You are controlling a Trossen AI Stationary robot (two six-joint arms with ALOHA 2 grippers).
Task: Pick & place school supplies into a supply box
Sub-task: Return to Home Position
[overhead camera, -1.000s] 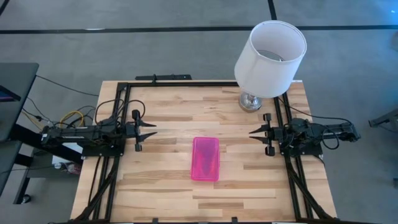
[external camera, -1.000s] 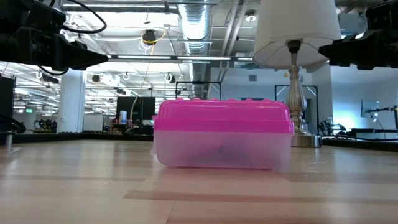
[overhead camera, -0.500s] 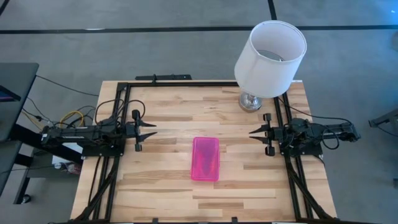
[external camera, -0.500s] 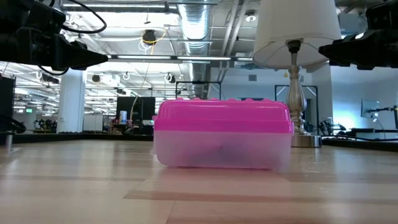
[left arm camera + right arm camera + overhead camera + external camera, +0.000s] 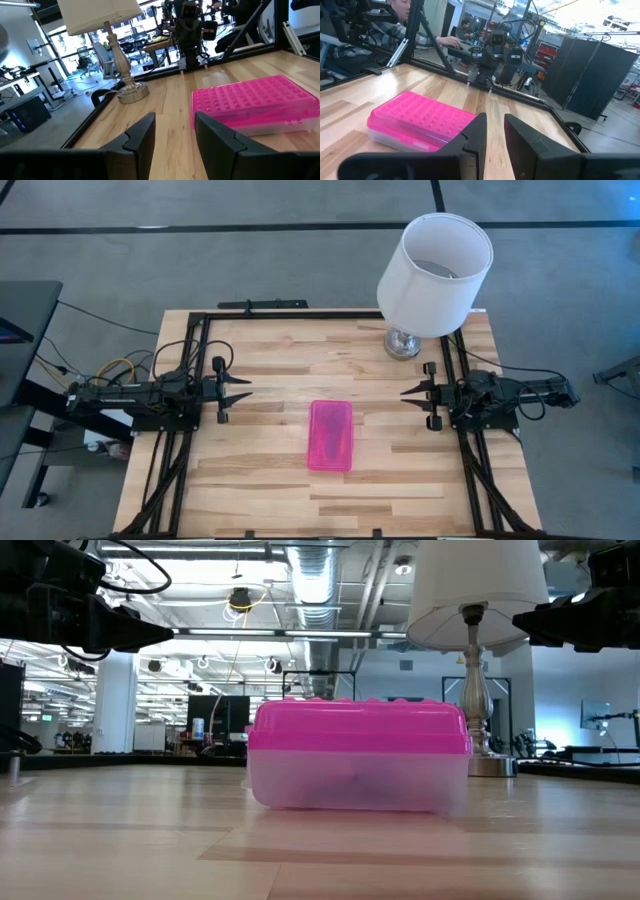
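Nothing moved: pink-lidded, clear-bodied supply box [image 5: 330, 435] lies closed, centred; both jaws parted, empty.

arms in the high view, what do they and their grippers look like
The left arm and right arm are black, boxy, with black cables. The left gripper and right gripper each end in two slim, pointed dark fingers. A yellow cable loops by the left arm's base.

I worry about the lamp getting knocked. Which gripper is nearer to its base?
Right. The right gripper sits close beside the lamp base, on the same side. The left gripper is far across from it, past the pink supply box.
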